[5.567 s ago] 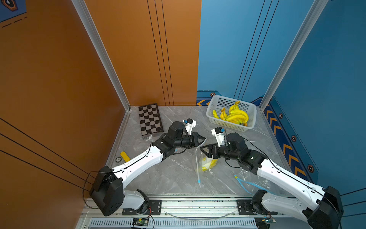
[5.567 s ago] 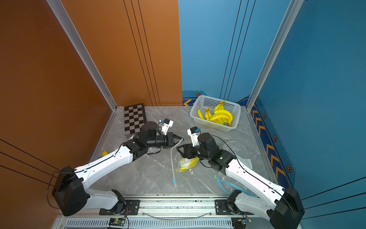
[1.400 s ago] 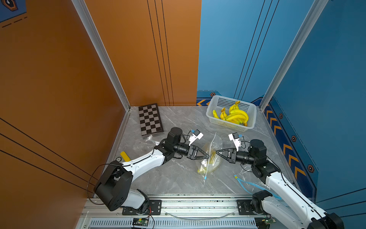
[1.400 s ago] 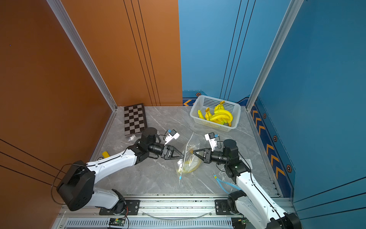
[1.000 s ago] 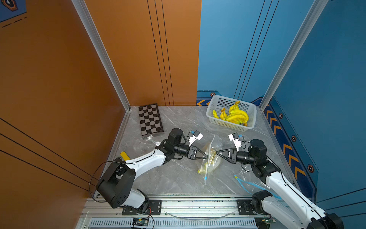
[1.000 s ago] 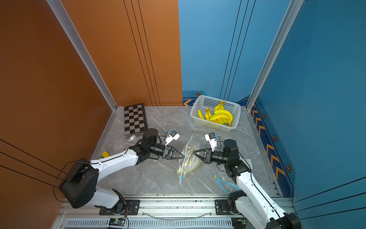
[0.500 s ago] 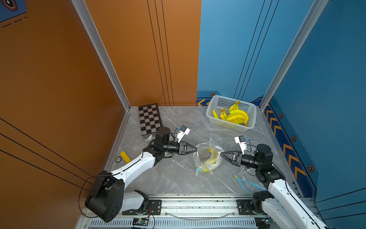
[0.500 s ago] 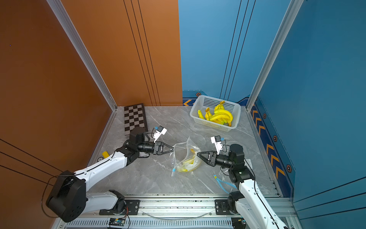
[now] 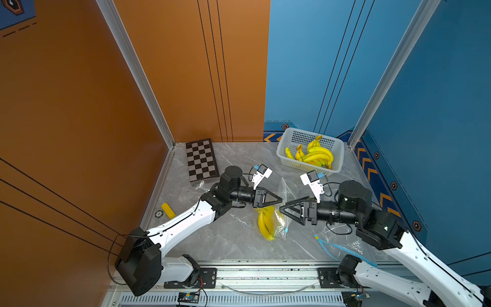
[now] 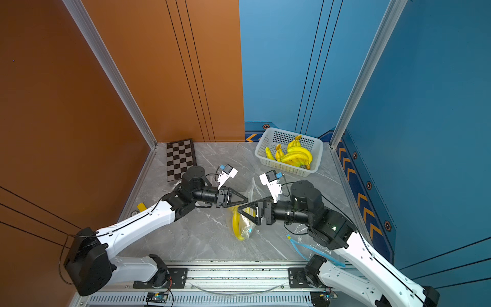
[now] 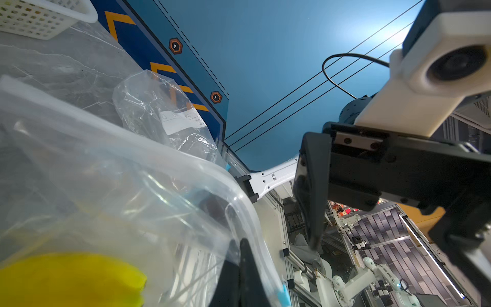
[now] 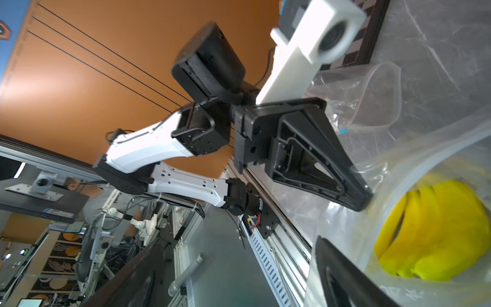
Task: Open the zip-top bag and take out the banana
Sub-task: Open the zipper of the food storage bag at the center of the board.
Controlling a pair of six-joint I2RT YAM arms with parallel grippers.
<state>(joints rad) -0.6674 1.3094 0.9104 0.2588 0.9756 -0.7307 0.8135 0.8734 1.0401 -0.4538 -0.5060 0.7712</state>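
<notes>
Between the two arms, in both top views, the zip-top bag (image 9: 284, 189) is lifted by one edge. The left gripper (image 9: 280, 199) is pinched tight on the film, and the right gripper (image 9: 281, 210) sits just across from it, tips nearly meeting. The banana (image 9: 265, 223) — a small bunch, it looks — lies inside the bag, below both tips on the grey marble-look tabletop (image 9: 233, 239). Beyond the right gripper stands a white basket (image 9: 305, 166) of more bananas (image 9: 316, 156). Behind the right arm lies a second bag (image 9: 345, 243), empty, and beyond the left arm a checkerboard (image 9: 200, 159).

From the left wrist, the bag's rim curves wide open right at the gripper, with yellow showing through the film. The right gripper's fingers (image 11: 310, 191) stand apart, holding nothing.

From the right wrist, the left gripper (image 12: 358, 198) bites the rim, and the banana (image 12: 430, 226) sits just inside the gaping mouth.

I'd say the opening is done; reaching in, gripping the fruit and drawing it out is left.

There is an orange wall behind the left arm, a blue wall with chevron trim behind the right, a metal rail at the arms' bases — and a busy workshop past it.
</notes>
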